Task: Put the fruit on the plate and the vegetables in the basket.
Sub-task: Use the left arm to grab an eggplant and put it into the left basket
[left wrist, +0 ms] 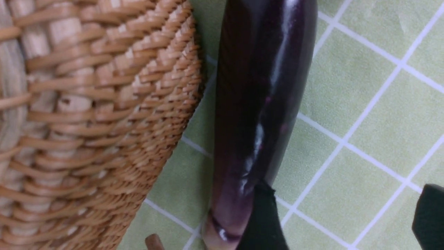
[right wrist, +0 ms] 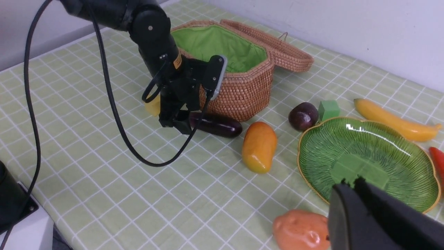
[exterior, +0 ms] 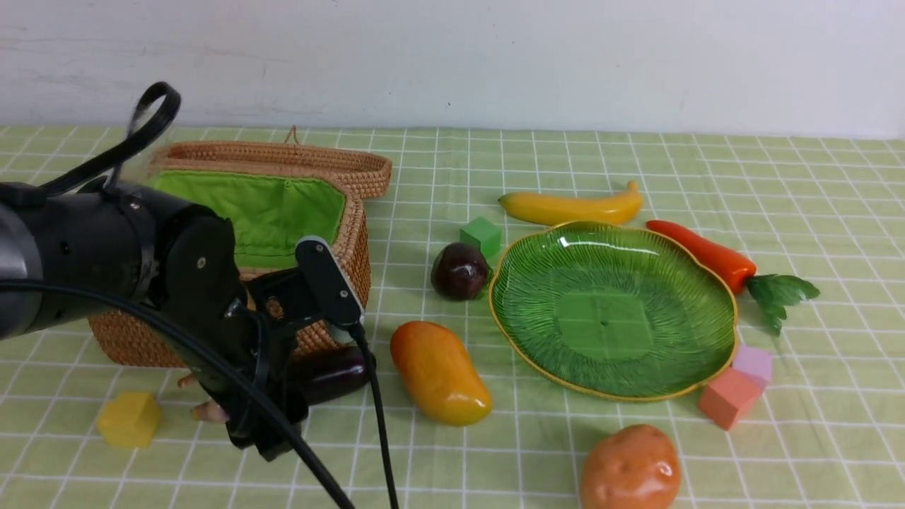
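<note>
Your table is covered by a pale green checked cloth (exterior: 636, 162). On your left stands the woven basket (exterior: 355, 244), lid open behind it. The eggplant (exterior: 336, 375) lies just before its front wall, and a yellow block (exterior: 129, 419) lies nearer you. The mango (exterior: 438, 372) lies mid-table, with the dark purple fruit (exterior: 459, 271) and green block (exterior: 481, 235) beyond it. The green plate (exterior: 611, 311) sits to the right. You see the banana (exterior: 569, 207) behind it, the carrot (exterior: 703, 253) along its far right, a pink block (exterior: 728, 397) and lilac block (exterior: 754, 363) right at its near rim, and the potato (exterior: 631, 469) nearest you.

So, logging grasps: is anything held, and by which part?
Nothing held. Left fingers stand open at the stem end of the glossy dark purple eggplant; right fingers shut, empty.
</note>
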